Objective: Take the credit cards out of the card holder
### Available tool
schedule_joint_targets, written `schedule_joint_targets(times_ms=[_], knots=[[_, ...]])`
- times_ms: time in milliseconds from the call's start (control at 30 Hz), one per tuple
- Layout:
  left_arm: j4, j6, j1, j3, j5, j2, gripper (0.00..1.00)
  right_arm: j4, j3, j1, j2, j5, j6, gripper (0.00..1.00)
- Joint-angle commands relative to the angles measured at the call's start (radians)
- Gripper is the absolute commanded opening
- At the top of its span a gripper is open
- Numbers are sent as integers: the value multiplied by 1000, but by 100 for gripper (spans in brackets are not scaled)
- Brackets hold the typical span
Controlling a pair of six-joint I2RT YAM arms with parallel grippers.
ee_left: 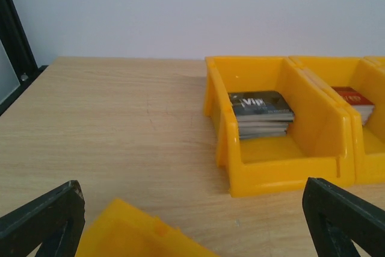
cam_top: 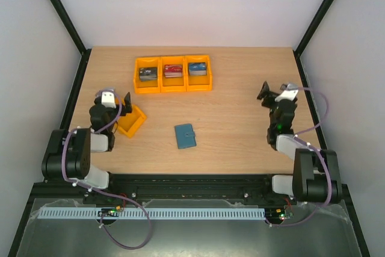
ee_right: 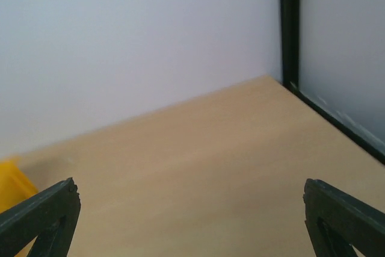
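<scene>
So nothing is done yet: we see the holder (cam_top: pixel 185 136) lying shut, at six o'clock from the bins (cam_top: pixel 172 88), cards probably inside, unseen. Left gripper (cam_top: pixel 125 105) and right gripper (cam_top: pixel 264 91) both gape empty, well apart from it.

We see a blue-green card holder (cam_top: pixel 185 136) on a light brown table (cam_top: pixel 240 106) with thin wood lines. The bins (cam_top: pixel 172 88) are bright orange-yellow. Inside are a grey-black stack (cam_top: pixel 148 73), a red stack (cam_top: pixel 172 70) and a blue stack (cam_top: pixel 197 68).
</scene>
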Motion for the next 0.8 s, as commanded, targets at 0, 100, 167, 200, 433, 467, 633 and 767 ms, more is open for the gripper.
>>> schedule_joint_targets(times_ms=[0,100,167,200,433,467,633,767], knots=[[-260,-57,90,141,197,-94,100,-445,213,2,-118,-217,97,99],[-458,-36,144,253,209,-175,99,-549,280,10,-165,-402,162,99],[-618,-2,172,332,219,-236,99,-621,307,46,-200,-469,196,99],[-731,34,182,385,231,-261,100,-662,317,73,-218,-486,215,99],[-1637,283,182,756,457,-312,99,-891,269,357,-316,-515,378,96],[-1734,319,177,771,513,-315,99,-906,251,405,-320,-499,400,94],[-1895,272,45,707,621,-359,99,-954,282,593,-239,-346,458,89],[-1838,151,-199,702,479,-359,99,-981,380,647,-46,-376,436,76]])
